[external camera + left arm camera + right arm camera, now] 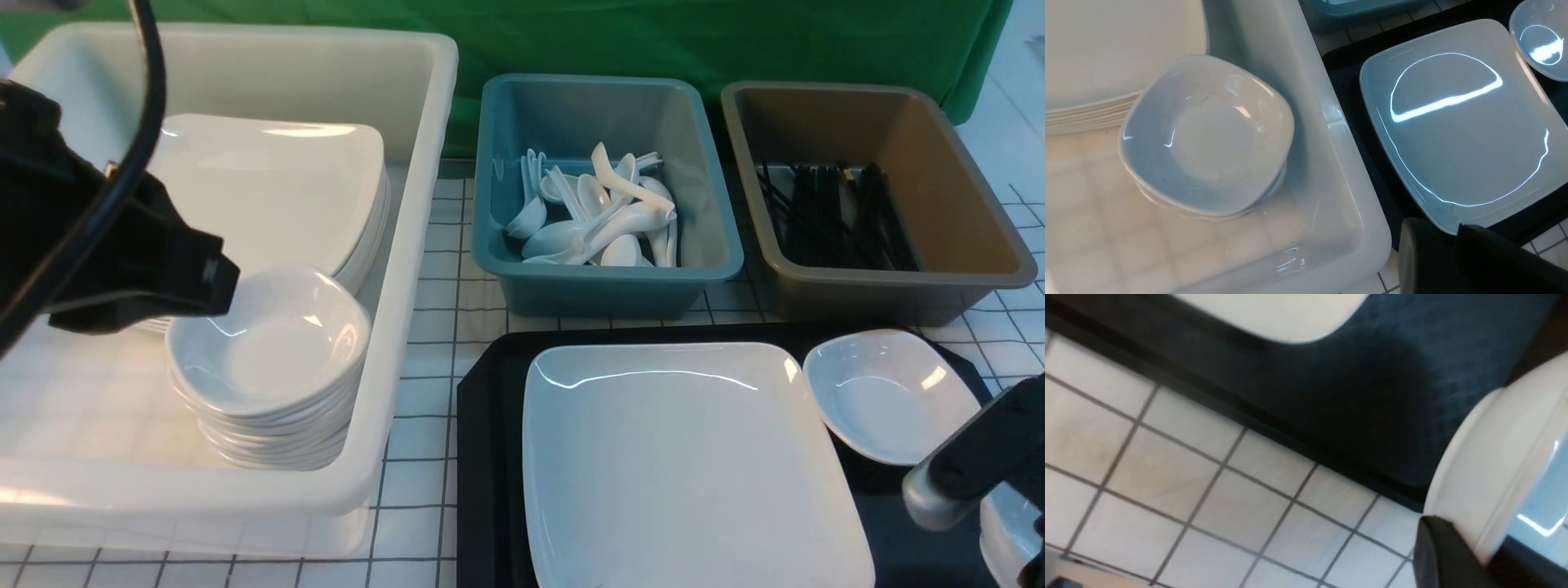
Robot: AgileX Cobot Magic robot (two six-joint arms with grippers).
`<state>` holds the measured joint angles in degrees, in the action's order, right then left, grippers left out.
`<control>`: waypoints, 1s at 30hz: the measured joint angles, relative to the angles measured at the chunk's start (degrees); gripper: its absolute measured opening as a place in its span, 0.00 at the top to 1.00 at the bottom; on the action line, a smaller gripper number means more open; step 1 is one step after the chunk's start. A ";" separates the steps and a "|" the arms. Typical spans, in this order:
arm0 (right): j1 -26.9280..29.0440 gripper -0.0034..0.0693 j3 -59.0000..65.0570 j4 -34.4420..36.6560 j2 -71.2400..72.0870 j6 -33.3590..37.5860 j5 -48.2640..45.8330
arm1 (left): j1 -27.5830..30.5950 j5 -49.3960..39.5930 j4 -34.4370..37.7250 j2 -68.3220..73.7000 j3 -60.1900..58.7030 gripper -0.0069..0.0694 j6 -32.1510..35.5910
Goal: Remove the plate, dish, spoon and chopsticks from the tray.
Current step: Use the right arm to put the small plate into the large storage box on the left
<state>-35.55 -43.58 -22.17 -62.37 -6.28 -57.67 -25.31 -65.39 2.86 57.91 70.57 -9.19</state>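
The large white plate (686,465) (1453,130) lies flat on the black tray (490,457). One small white dish (890,396) rests at the tray's far right corner. A second dish (1008,523) (1494,457) is tilted at the tray's near right edge, and my right gripper (980,531) (1478,547) is shut on its rim. My left gripper (220,282) (1453,228) hovers over the white tub, by a stack of small dishes (269,359). Nothing is between its fingers, and they are slightly open. No spoon or chopsticks show on the tray.
The big white tub (408,245) on the left also holds a stack of large plates (269,188). Behind the tray, a blue tub (490,204) holds several white spoons (596,212). Beside it, a brown tub (971,212) holds black chopsticks (824,216).
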 joint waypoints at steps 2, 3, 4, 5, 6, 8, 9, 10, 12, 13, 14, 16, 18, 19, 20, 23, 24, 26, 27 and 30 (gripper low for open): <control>0.00 0.85 -3.16 0.28 2.20 0.58 -1.58 | 0.00 0.00 -1.03 0.00 0.00 0.73 -0.20; 0.00 0.85 -3.55 0.45 2.57 0.84 -1.72 | 0.00 0.00 -1.17 0.00 0.00 0.73 -0.31; 0.00 0.85 -6.01 1.23 3.61 1.53 -2.14 | 0.00 0.00 -2.13 0.00 0.00 0.73 -0.99; 0.00 0.85 -7.32 1.96 3.93 2.25 -2.19 | 0.00 0.00 -3.29 0.00 0.00 0.73 -1.96; 0.00 0.85 -10.87 5.20 4.72 4.40 -1.89 | 0.00 0.00 -6.06 0.00 0.00 0.73 -4.00; 0.00 0.85 -14.74 11.42 4.91 8.41 -0.23 | 0.00 0.00 -11.57 0.00 0.00 0.72 -7.63; 0.00 0.85 -15.37 12.93 4.85 9.37 0.02 | 0.00 0.00 -12.09 0.00 0.00 0.72 -8.20; 0.00 0.85 -17.38 19.38 4.24 13.72 2.86 | 0.00 -0.12 -17.09 0.00 0.22 0.71 -10.41; 0.00 0.85 -19.24 27.80 2.49 19.68 6.44 | 0.00 -1.38 -21.51 0.00 0.80 0.71 -11.85; -0.08 0.85 -19.99 31.01 1.09 22.12 7.77 | 0.00 -2.62 -23.27 0.00 1.20 0.71 -12.06; -0.40 0.85 -21.03 34.42 -0.65 24.92 9.27 | 0.00 -3.43 -24.33 -0.06 1.42 0.71 -12.06; -2.19 0.85 -23.65 38.60 -4.97 29.45 11.80 | 0.00 -4.11 -24.58 -0.52 1.62 0.71 -12.00; -4.93 0.85 -26.94 39.97 -9.60 32.42 13.45 | 0.00 -4.42 -23.59 -1.12 1.65 0.71 -11.79; -6.31 0.85 -29.13 40.15 -11.80 33.46 13.84 | 0.00 -4.42 -22.96 -1.50 1.65 0.71 -11.74; -8.11 0.85 -31.62 40.28 -14.58 34.68 14.15 | 0.00 -4.43 -22.24 -1.82 1.69 0.71 -11.74; -13.54 0.85 -39.47 39.41 -22.70 38.29 14.90 | 0.00 -4.54 -20.88 -2.57 1.69 0.71 -11.74; -15.22 0.85 -42.87 38.08 -26.10 39.71 15.48 | 0.00 -4.54 -20.73 -2.77 1.69 0.71 -11.74; -17.58 0.85 -46.53 35.59 -30.43 41.38 16.96 | 0.00 -4.54 -20.73 -3.07 1.69 0.71 -12.02; -19.04 0.85 -49.26 33.75 -33.47 42.67 18.18 | 0.00 -4.54 -20.73 -3.19 1.69 0.71 -12.24; -20.78 0.85 -52.78 31.05 -38.04 44.81 21.33 | 0.00 -4.55 -20.86 -3.30 1.69 0.71 -12.70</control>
<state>-56.33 -96.36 8.88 -100.40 38.52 -36.34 -25.31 -69.94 -18.00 54.60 72.26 -21.90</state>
